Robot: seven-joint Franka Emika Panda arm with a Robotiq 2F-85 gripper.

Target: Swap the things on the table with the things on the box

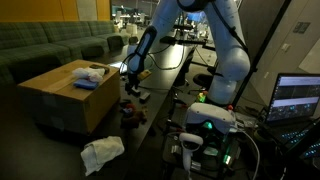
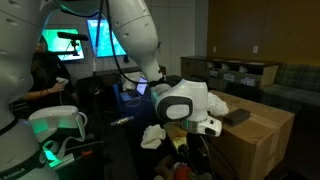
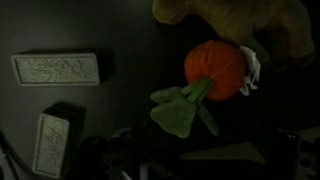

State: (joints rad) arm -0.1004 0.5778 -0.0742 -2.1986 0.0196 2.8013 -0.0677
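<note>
An orange plush vegetable [image 3: 215, 68] with green felt leaves [image 3: 180, 108] lies on a dark surface [image 3: 120, 30], just below a brown plush toy [image 3: 235, 22]. Off to the left lies a grey patterned block [image 3: 57, 68], with a second grey block [image 3: 52, 143] tilted beneath it.

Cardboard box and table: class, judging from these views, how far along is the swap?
Done: nothing evident; a white bundle lies on the cardboard box, a white cloth on the table. In hand: the gripper hangs low beside the box above an orange plush toy, no grasp visible. Left: essentially the whole swap.
</note>
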